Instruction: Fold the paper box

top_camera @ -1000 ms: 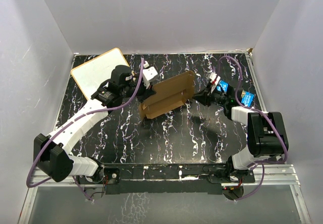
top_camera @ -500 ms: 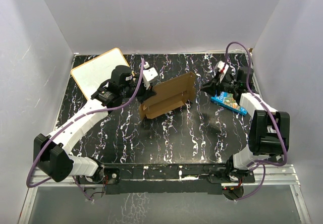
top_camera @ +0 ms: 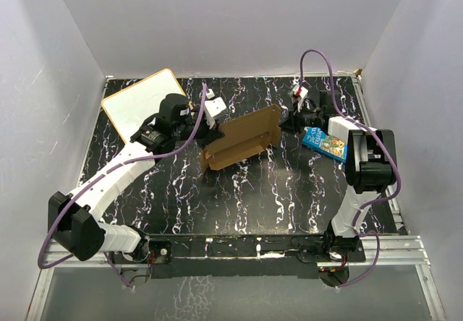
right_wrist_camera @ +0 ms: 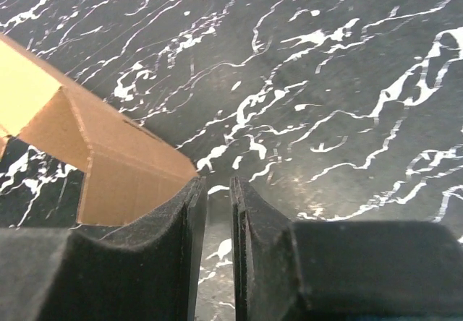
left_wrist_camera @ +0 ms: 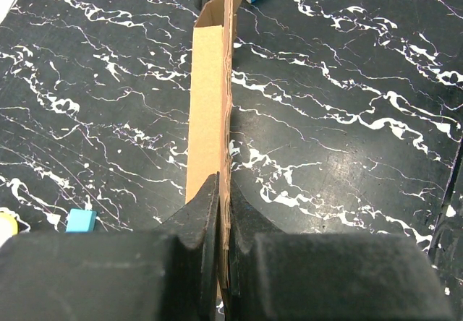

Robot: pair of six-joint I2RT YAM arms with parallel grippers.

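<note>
Black marble-pattern table (top_camera: 239, 198) carries everything. Box (top_camera: 242, 137), brown cardboard, stands on edge mid-table, slanting from near-left to far-right. Left gripper (left_wrist_camera: 223, 205) pinches its left end, jaws closed tight on the cardboard sheet. Right gripper (right_wrist_camera: 217, 212) sits at the box's far-right corner, jaws nearly closed with a thin gap, nothing between them; the cardboard flap is just left of its left finger. Blue box (top_camera: 324, 142) lies right of that gripper. White board (top_camera: 137, 104) lies far-left.

Black marble table (top_camera: 239, 198) — pale walls (top_camera: 231, 24)
</note>
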